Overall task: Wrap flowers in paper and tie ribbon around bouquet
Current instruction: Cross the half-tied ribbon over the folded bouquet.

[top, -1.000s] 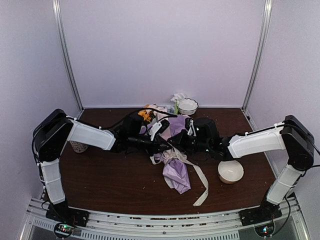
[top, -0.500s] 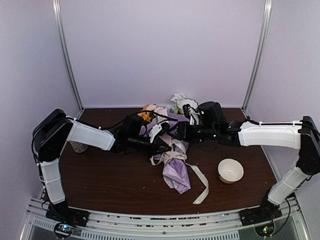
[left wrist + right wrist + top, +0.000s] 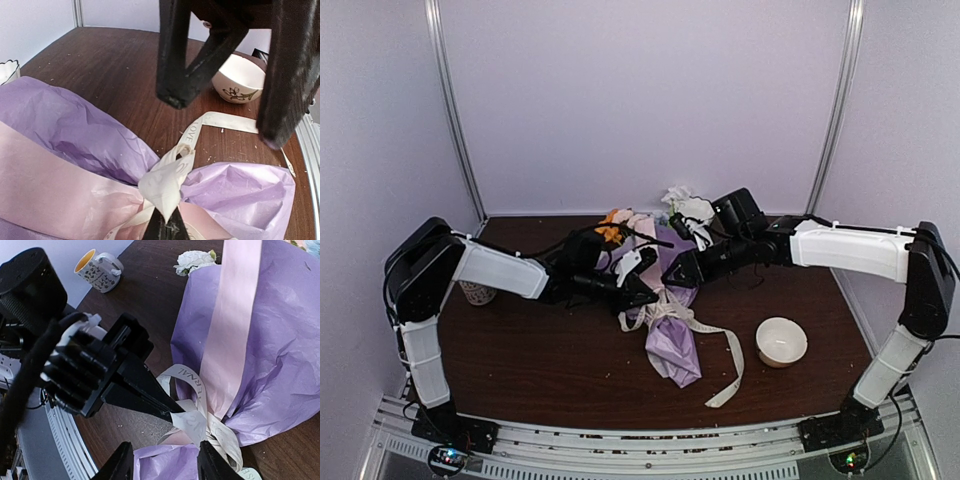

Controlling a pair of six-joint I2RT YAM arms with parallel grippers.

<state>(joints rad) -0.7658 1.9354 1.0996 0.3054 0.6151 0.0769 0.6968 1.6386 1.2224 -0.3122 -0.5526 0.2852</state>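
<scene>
Brown counter [image 3: 520, 350] below: my left hand [image 3: 170, 414] pinches the ribbon [image 3: 165, 182], my right hand [image 3: 165, 462] hangs open, empty. Pulling hard could undo it.

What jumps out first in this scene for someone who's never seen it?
A purple paper bouquet lies mid-table, its cream ribbon trailing toward the near edge. The left gripper pinches the ribbon's knot, while the right gripper hovers open close by. A white bowl sits to the bouquet's right.
</scene>
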